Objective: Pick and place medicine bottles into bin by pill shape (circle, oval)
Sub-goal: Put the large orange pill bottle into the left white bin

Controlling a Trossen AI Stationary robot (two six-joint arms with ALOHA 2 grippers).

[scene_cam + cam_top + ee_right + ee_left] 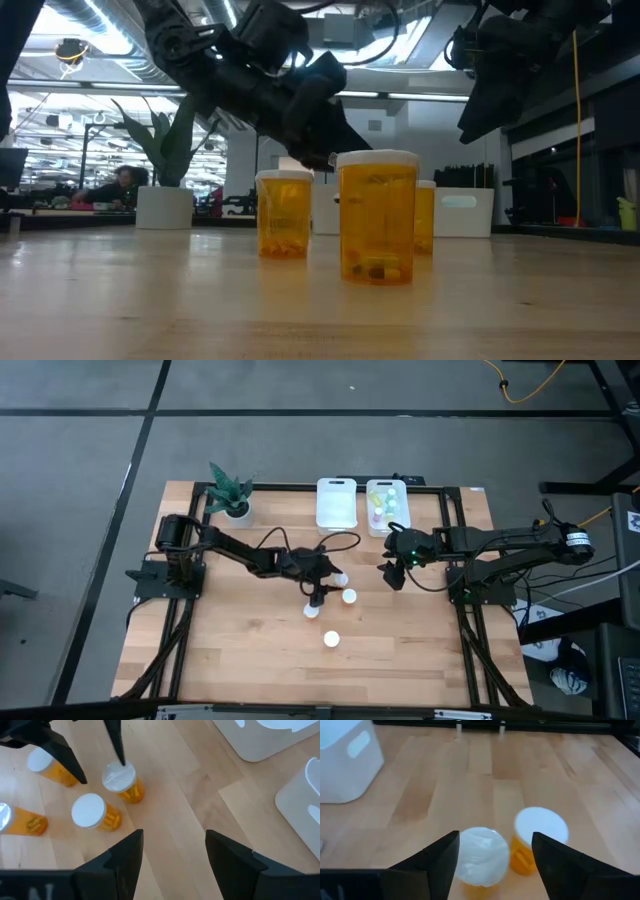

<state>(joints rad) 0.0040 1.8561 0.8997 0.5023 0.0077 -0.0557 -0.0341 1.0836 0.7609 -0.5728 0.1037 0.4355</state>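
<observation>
Several orange medicine bottles with white caps stand upright on the wooden table: one [341, 578] next to my left gripper, one [349, 596] beside it, one [311, 611] and one [331, 639] nearer the front. My left gripper [317, 592] is open, tilted more sideways than down. In the left wrist view [495, 852] a bottle's cap [480, 855] shows between its fingers, with a second bottle [540, 827] beyond. I cannot tell whether a finger touches the cap. My right gripper [390, 572] hangs open and empty to the right of the bottles; its fingers also show in its own wrist view [172, 855].
Two white bins stand at the far edge: the left one [337, 503] and the right one [387, 507], which holds small pastel bottles. A potted green plant [232, 495] stands at the far left. Bare wood lies toward the near edge.
</observation>
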